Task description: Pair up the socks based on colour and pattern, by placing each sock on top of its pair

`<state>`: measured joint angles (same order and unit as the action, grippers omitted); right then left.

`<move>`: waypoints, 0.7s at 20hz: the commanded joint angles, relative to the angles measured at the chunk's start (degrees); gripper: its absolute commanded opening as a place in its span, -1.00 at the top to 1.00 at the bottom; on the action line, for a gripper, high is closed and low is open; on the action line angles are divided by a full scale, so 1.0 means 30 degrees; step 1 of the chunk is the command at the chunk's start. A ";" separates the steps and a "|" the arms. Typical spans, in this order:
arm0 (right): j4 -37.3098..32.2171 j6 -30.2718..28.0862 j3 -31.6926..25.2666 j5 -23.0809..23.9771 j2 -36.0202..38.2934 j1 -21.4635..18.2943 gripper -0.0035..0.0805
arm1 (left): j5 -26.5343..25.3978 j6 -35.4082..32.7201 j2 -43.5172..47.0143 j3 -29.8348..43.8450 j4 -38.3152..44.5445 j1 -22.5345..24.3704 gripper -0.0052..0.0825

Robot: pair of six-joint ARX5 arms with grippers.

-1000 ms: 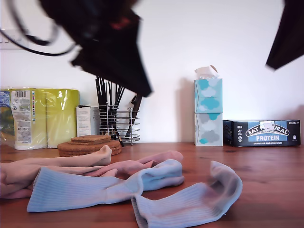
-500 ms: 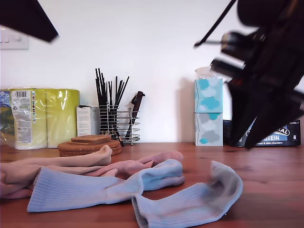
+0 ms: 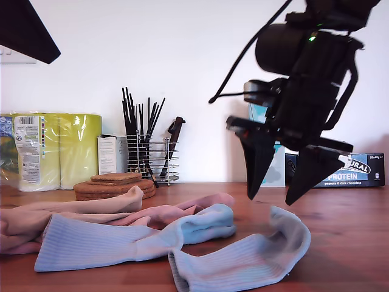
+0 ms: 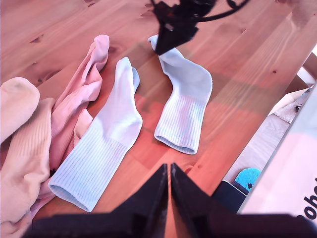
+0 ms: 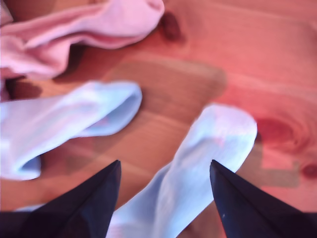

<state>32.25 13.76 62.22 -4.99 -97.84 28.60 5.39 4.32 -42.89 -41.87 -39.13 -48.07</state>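
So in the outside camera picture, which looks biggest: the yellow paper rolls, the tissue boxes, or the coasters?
1. Yellow paper rolls, biggest.
2. Tissue boxes, though my second gripper hides part.
3. Cork coasters, smallest.

Second pincer (image 3: 278, 199) dropped, jaws spread, above blue sock (image 3: 243, 258) toe.
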 commanded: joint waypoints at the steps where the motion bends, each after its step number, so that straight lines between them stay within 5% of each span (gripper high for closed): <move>1: 0.0459 -0.0124 -0.0102 0.0386 -0.0911 0.0051 -0.34 | -0.0066 0.0066 0.0044 0.0204 0.0022 0.0022 0.93; 3: 0.0634 -0.0160 -0.0080 0.0539 -0.1319 0.0051 -0.33 | -0.0124 0.0066 0.0044 0.0204 0.0036 0.0022 0.93; 5: 0.1049 -0.0277 -0.0080 0.0656 -0.1406 0.0051 -0.12 | -0.0189 0.0066 0.0044 0.0204 0.0058 0.0022 0.93; 9: 0.0466 -0.1916 -0.0080 0.0823 -0.1406 0.0051 0.97 | -0.0335 0.0051 0.0044 0.0204 0.0066 0.0022 0.93; 14: -0.0699 -0.7555 -0.0080 -0.0350 -0.1406 -0.0532 0.95 | -0.0648 0.0058 0.0044 0.0204 0.0073 0.0022 0.93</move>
<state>30.68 -5.63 62.35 -4.84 -102.02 27.59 3.70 4.32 -42.89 -41.87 -39.09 -48.07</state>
